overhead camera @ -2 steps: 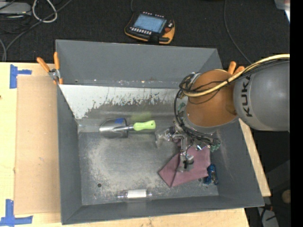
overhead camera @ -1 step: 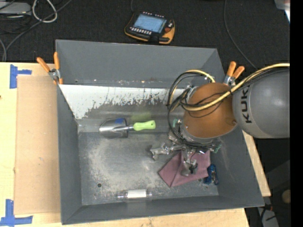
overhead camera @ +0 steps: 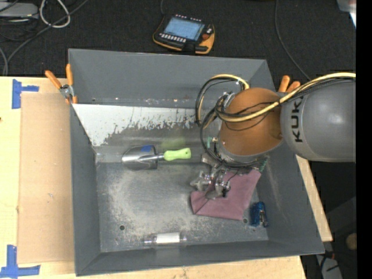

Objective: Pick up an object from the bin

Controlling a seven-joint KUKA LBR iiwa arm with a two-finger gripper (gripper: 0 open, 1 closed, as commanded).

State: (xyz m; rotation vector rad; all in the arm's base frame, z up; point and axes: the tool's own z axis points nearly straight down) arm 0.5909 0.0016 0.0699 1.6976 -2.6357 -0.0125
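Over the right half of the bin (overhead camera: 145, 208), I see my gripper (overhead camera: 213, 185) down at the left edge of a crumpled purple cloth (overhead camera: 233, 201). I cannot tell how far it is open or whether it has hold of the cloth. A small blue thing (overhead camera: 257, 214) lies just right of the cloth, a green-handled metal scoop (overhead camera: 152, 155) sits well to the left, and a white tube (overhead camera: 165, 238) lies by the front wall.

Gripper (overhead camera: 213, 183) sits over upper-left edge of mauve cloth (overhead camera: 232, 199), w/ green-handled metal scoop (overhead camera: 152, 156) to its view-left, small blue item (overhead camera: 257, 213) lower right, white tube (overhead camera: 165, 238) below-left.
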